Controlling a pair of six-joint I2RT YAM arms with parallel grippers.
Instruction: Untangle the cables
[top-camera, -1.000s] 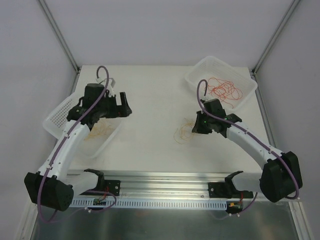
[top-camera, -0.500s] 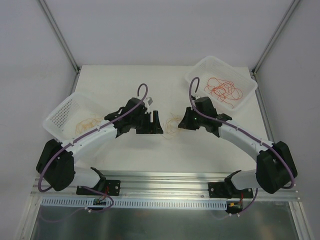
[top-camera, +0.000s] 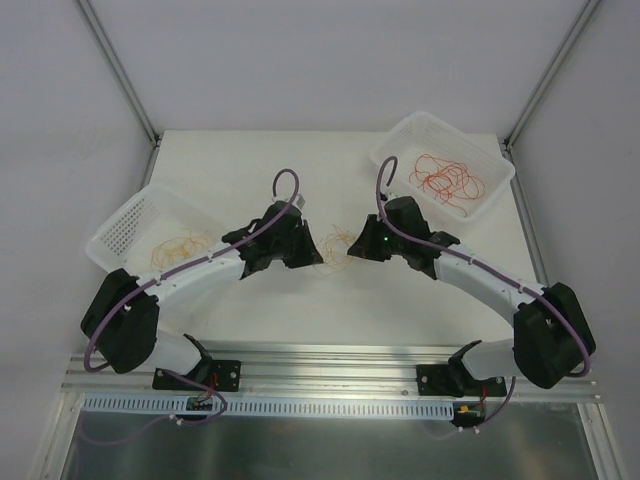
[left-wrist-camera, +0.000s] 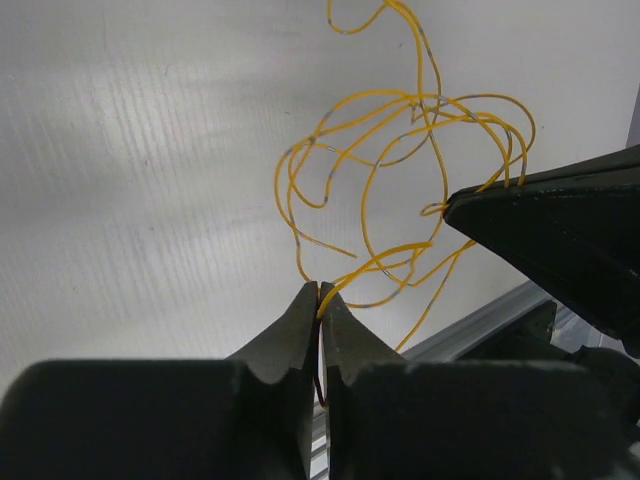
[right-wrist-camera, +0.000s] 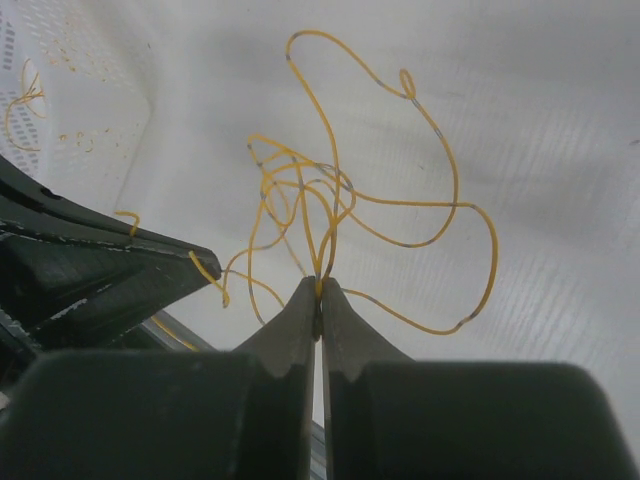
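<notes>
Since a second ago, the left arm (top-camera: 190, 275) has swung from its white perforated plastic basket (top-camera: 125, 228) to the middle of the white bench (top-camera: 260, 170), facing the right arm (top-camera: 470, 270). Now the left pincer (left-wrist-camera: 318, 290) and right pincer (right-wrist-camera: 319, 285) each clamp opposite sides of the tangle of thin yellow wire cables (top-camera: 335, 250) between them at mid-bench — likely placed to draw strands apart.

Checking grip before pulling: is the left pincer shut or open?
Shut: the left pincer pinches a strand of the yellow cables, no gap between its tips.
</notes>
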